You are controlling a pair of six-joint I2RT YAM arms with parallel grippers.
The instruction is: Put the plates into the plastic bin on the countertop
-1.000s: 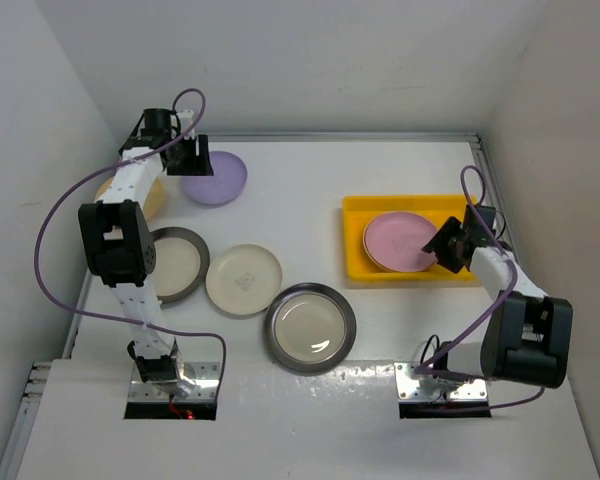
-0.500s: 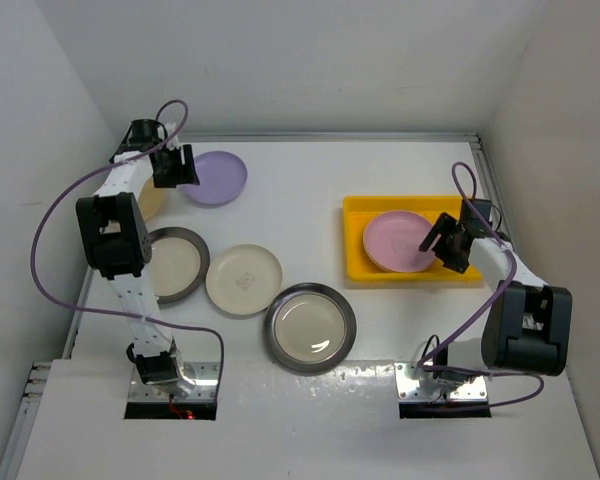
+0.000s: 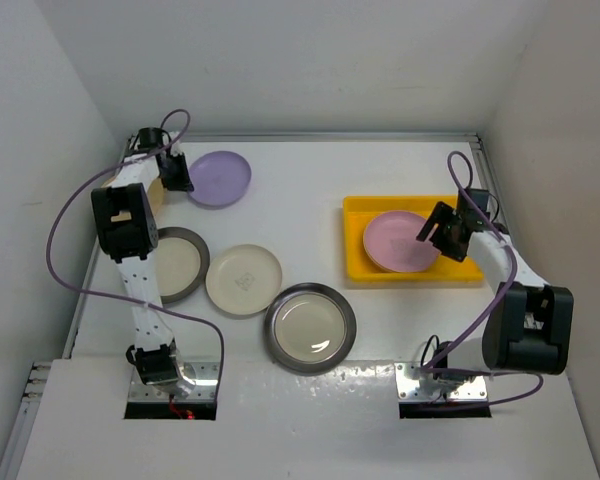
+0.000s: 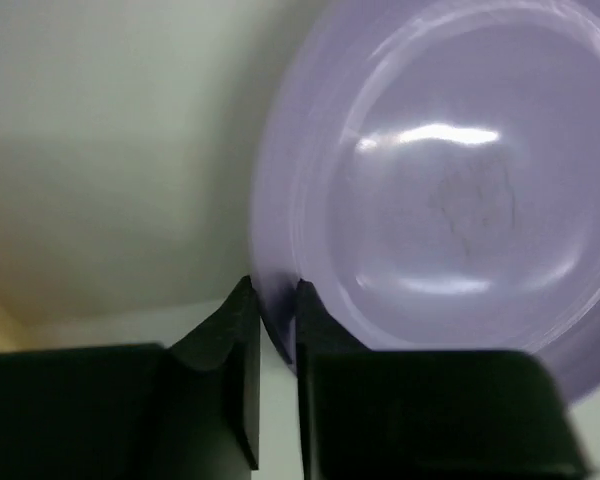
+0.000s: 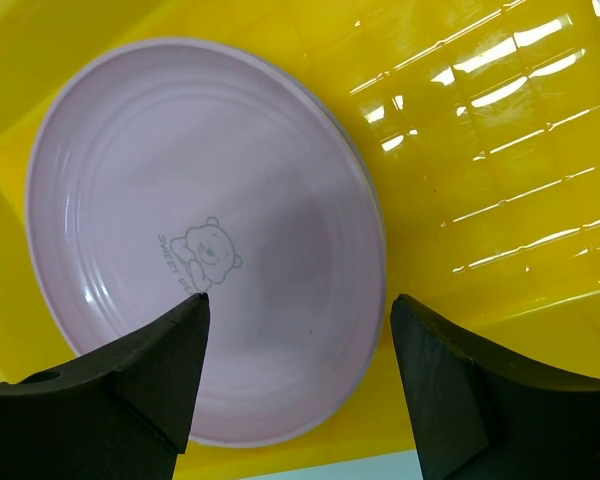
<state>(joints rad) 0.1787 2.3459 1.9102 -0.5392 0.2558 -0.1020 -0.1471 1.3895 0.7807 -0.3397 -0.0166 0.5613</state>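
On the white countertop (image 3: 310, 200) a lilac plate (image 3: 218, 178) lies at the back left. My left gripper (image 3: 176, 176) is shut on its left rim, and the left wrist view shows the rim of the lilac plate (image 4: 430, 200) pinched between the two fingers of that gripper (image 4: 273, 315). A pink plate (image 3: 398, 243) lies inside the yellow plastic bin (image 3: 358, 250) at the right. My right gripper (image 3: 435, 232) hovers open above the pink plate (image 5: 200, 230), with nothing between its fingers (image 5: 298, 300).
A pale orange plate (image 3: 154, 200) shows partly behind the left arm. A steel-rimmed plate (image 3: 176, 263), a cream-white plate (image 3: 243, 280) and a second steel-rimmed plate (image 3: 310, 327) lie in a row at the front left. White walls close in the left, back and right.
My left gripper has swung in onto the lilac plate's rim and shut on it. My right gripper has opened and lifted a little off the pink plate.
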